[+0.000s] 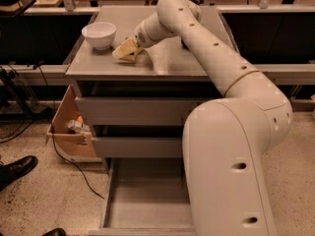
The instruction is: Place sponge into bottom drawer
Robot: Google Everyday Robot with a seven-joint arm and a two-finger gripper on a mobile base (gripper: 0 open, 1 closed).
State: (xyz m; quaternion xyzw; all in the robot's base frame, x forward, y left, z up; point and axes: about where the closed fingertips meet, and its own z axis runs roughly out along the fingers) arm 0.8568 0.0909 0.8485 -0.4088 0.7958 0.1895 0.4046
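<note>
My gripper [127,50] is low over the grey cabinet top [167,63], just right of the white bowl [99,34]. It covers the spot where the sponge lies, so the sponge does not show plainly and I cannot tell whether it is held. The arm reaches in from the lower right across the cabinet. The bottom drawer [145,200] is pulled out at floor level, and its grey interior is partly hidden by my arm's base on the right. The two upper drawers are closed.
An open cardboard box [69,129] with small items stands on the floor against the cabinet's left side. A cable runs along the floor beside it. A black shoe [15,168] is at the left edge. Tables stand behind the cabinet.
</note>
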